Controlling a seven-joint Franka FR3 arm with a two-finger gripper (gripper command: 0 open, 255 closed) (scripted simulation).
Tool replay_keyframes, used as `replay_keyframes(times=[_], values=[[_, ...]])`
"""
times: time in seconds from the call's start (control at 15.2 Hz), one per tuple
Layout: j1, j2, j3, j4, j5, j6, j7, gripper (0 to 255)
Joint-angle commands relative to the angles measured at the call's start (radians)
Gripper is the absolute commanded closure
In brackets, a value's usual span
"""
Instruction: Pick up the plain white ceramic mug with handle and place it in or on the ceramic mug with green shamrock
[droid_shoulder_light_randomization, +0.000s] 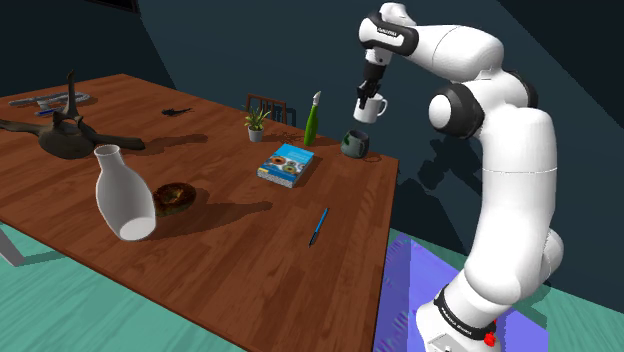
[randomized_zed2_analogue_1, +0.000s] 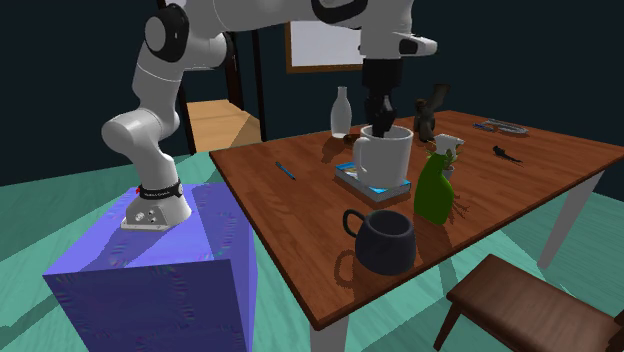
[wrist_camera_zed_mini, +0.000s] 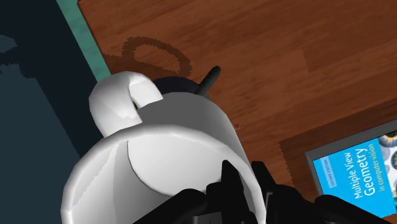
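Observation:
A plain white mug (droid_shoulder_light_randomization: 371, 108) with a handle hangs in the air, with my gripper (droid_shoulder_light_randomization: 365, 96) shut on its rim. One finger is inside the cup and one outside. The white mug (randomized_zed2_analogue_1: 383, 157) is upright and well above the brown table (randomized_zed2_analogue_1: 300, 230). A dark, rounded mug (droid_shoulder_light_randomization: 354, 144) stands on the table near its corner, below the white one and slightly off to one side. In the second exterior view the dark mug (randomized_zed2_analogue_1: 385, 240) is nearer the camera. In the wrist view the white mug (wrist_camera_zed_mini: 165, 146) covers most of the dark mug (wrist_camera_zed_mini: 184, 83), and my gripper (wrist_camera_zed_mini: 245, 184) clasps the wall.
A blue book (droid_shoulder_light_randomization: 286, 164), a green spray bottle (droid_shoulder_light_randomization: 312, 122) and a small potted plant (droid_shoulder_light_randomization: 257, 124) stand close to the dark mug. Farther along are a blue pen (droid_shoulder_light_randomization: 318, 226), a white vase (droid_shoulder_light_randomization: 124, 195) and a dark sculpture (droid_shoulder_light_randomization: 65, 130). A chair (randomized_zed2_analogue_1: 530, 310) stands at the table's side.

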Motion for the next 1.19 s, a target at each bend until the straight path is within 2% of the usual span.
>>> replay_keyframes(times=[0.0,0.66,0.99,1.12], values=[[-0.012,0.027,0.002,0.025,0.008,0.001,-0.008,255],[0.014,-0.001,0.002,-0.156,0.002,0.153,-0.016,255],[0.021,0.000,0.004,-0.229,0.005,0.226,-0.021,255],[0.021,0.000,0.004,-0.229,0.005,0.226,-0.021,255]])
